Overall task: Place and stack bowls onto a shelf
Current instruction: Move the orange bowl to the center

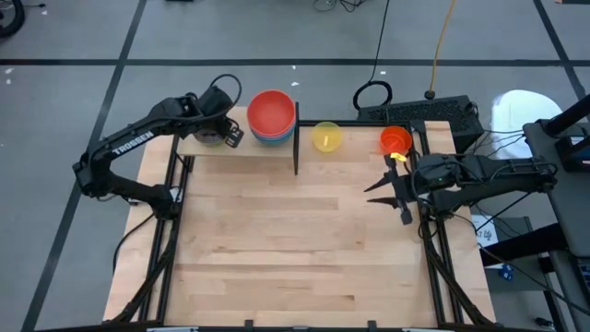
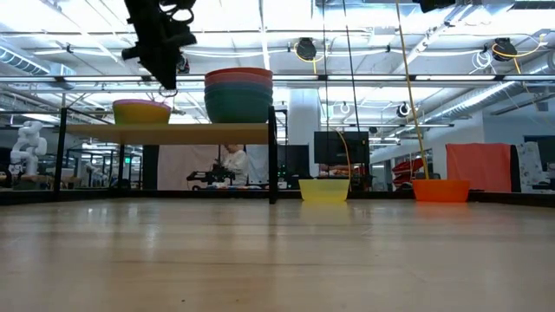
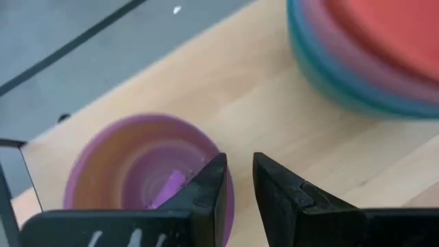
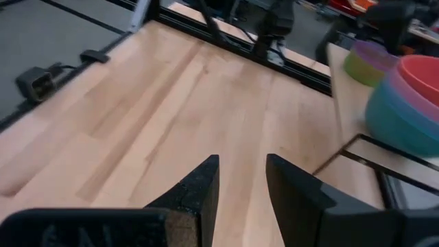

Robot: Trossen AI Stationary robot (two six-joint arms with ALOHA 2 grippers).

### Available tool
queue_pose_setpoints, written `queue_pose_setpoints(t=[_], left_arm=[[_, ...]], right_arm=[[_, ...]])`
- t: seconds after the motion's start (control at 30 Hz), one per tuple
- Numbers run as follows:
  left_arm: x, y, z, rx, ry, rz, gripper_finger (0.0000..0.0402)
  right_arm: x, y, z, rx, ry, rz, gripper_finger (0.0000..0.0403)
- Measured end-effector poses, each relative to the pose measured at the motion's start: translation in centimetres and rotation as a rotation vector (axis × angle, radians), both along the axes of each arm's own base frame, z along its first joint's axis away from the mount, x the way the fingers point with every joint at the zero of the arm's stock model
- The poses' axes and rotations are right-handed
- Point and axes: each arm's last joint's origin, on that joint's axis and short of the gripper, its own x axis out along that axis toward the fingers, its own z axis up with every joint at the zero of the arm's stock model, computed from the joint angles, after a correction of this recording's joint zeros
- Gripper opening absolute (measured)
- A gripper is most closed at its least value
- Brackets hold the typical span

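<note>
Purple over green, that small pair (image 3: 147, 180) sits nested at the shelf's (image 1: 241, 148) left end, and my left claw (image 3: 236, 189) hangs right over the purple rim, fingers parted with a narrow gap and nothing between them. I read this as the release step on that bowl. Next to it on the shelf, hard against the black end bar, the big stack (image 1: 271, 116) stands red on top, with pink, blue and teal beneath.

Two bowls are not yet up there: the yellow bowl (image 1: 326, 136) and the orange bowl (image 1: 395, 140), both on the table (image 1: 295, 240) along its far edge, right of the shelf. My right claw (image 1: 392, 194) is moving by the table's right edge near the orange one, fingers apart, empty.

Next I'd lift the left claw clear without nudging the purple rim, then go for yellow.
</note>
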Motion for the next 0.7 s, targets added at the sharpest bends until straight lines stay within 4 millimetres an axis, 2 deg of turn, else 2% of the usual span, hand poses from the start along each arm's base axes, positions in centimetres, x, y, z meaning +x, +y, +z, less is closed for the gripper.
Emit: queue_pose_setpoints(t=[0.27, 0.47, 0.7], left_arm=[[0.5, -1.4, 5.0, 0.091, -0.143, -0.063, 0.0078], [0.8, -3.8, 9.1, 0.155, -0.275, -0.161, 0.0078], [0.7, -6.7, 12.5, 0.195, -0.402, -0.278, 0.0078]], right_arm=[[-0.1, -0.9, -0.2, 0.037, 0.012, -0.309, 0.0116], [-0.8, -2.2, -1.4, 0.151, 0.094, -0.659, 0.0116], [-1.2, -4.1, -2.9, 0.238, 0.238, -0.904, 0.0116]])
